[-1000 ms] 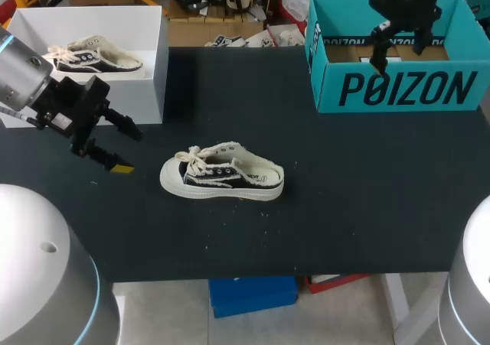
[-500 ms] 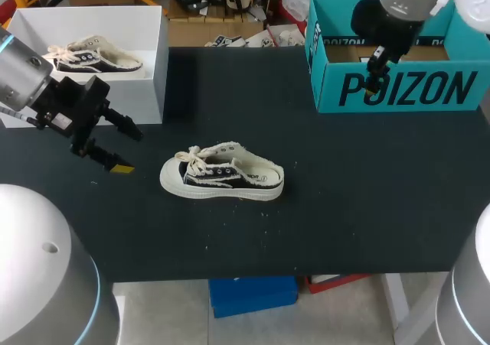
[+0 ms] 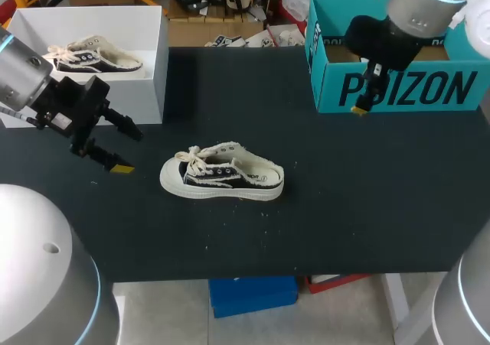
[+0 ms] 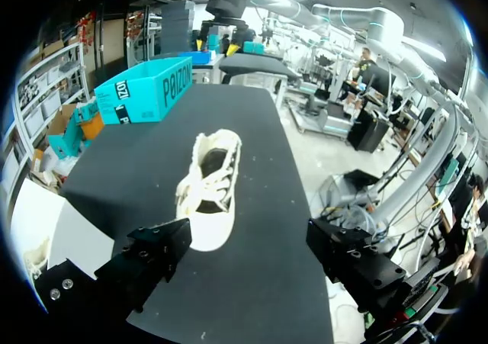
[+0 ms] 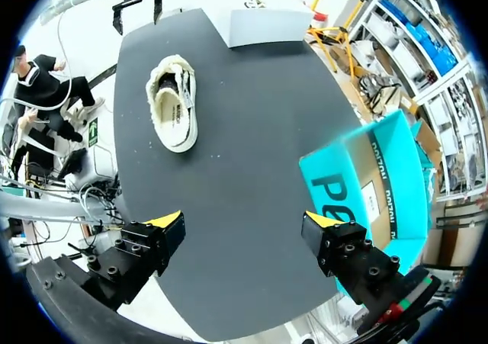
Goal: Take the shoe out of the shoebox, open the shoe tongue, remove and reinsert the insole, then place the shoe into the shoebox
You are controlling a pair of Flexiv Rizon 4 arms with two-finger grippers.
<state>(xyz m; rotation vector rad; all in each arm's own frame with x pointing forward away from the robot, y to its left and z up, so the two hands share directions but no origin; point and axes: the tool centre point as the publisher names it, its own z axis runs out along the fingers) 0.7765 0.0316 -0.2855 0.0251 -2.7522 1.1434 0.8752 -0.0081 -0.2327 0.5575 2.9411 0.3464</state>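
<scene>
Counting two shoes, I find one shoe (image 3: 222,173) on its sole on the black table (image 3: 344,207) and a second shoe (image 3: 96,58) inside the white box (image 3: 153,77) off to its left. One teal shoebox (image 3: 398,92) stands off to its right. My left gripper (image 3: 129,152) hangs near the table shoe's toe, and my right gripper (image 5: 242,223) hangs in front of the teal shoebox, both spread wide and holding nothing

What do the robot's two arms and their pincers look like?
Both arms are round silver-grey links with thin light-blue rings at the joints. The left arm and the right arm each end in a black wrist block. The left pincer and the right pincer are black, with two angular fingers, small screws and yellow tips.
</scene>
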